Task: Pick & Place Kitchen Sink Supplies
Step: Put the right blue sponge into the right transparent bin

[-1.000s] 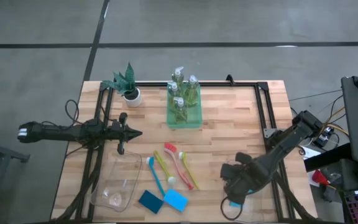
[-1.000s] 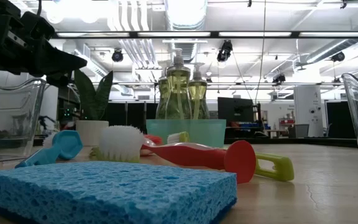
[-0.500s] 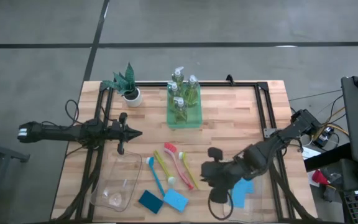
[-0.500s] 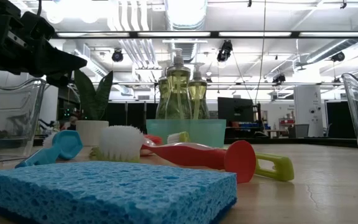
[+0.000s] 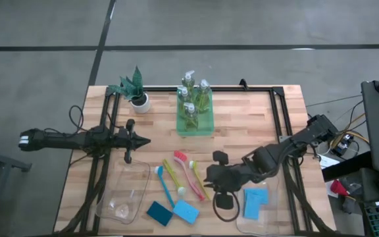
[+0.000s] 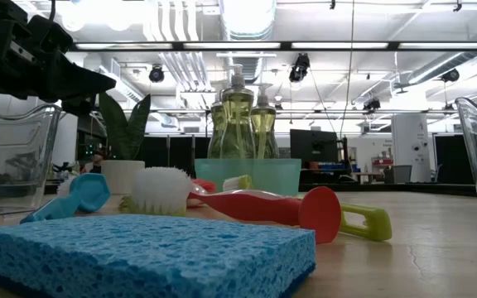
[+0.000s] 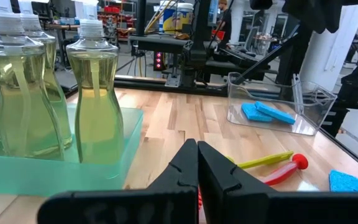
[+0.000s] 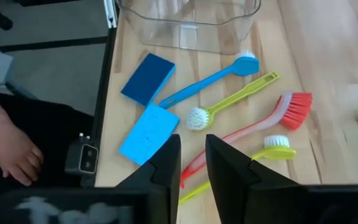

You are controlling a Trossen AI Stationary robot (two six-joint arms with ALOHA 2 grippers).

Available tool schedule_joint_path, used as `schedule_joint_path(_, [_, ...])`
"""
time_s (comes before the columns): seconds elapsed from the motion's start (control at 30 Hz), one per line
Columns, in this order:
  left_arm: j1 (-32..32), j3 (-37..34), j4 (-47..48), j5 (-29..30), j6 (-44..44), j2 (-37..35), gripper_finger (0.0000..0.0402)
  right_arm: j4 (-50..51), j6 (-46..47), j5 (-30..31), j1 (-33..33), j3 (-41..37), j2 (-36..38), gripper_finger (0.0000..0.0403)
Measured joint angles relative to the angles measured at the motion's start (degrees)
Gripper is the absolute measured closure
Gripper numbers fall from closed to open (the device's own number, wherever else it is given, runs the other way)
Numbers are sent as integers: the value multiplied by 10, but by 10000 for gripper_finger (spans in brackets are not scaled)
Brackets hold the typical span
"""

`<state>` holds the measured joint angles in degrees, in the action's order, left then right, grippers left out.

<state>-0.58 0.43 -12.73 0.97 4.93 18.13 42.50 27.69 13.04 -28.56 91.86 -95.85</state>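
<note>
Hovering empty, fingers slightly parted, the right gripper [image 5: 210, 179] faces the pink-red brush [image 8: 253, 127] just ahead. Recommend centring on its handle before descending. Left gripper [image 5: 145, 140] waits, fingers together.

The wooden table [image 5: 242, 125] carries a green tray [image 5: 194, 126], potted plant [image 5: 135, 91], brushes [image 5: 184, 174], sponges [image 5: 174, 212] and clear bins [image 5: 125, 194]

Premises: an industrial robotics lab or workshop. A butcher-block desk [image 5: 242, 125] stands on a bare grey concrete floor [image 5: 242, 26]. Beyond it, an open ceiling with exposed ducts [image 6: 247, 16] and strip lights [image 6: 222, 46], monitors [image 6: 309, 145], and racks of equipment [image 7: 166, 37].
</note>
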Motion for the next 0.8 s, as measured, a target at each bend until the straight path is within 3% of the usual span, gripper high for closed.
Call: schedule_joint_path(0.8, [0,0,3,0,0,0,401,1,-22,0,1,-2,-31,341])
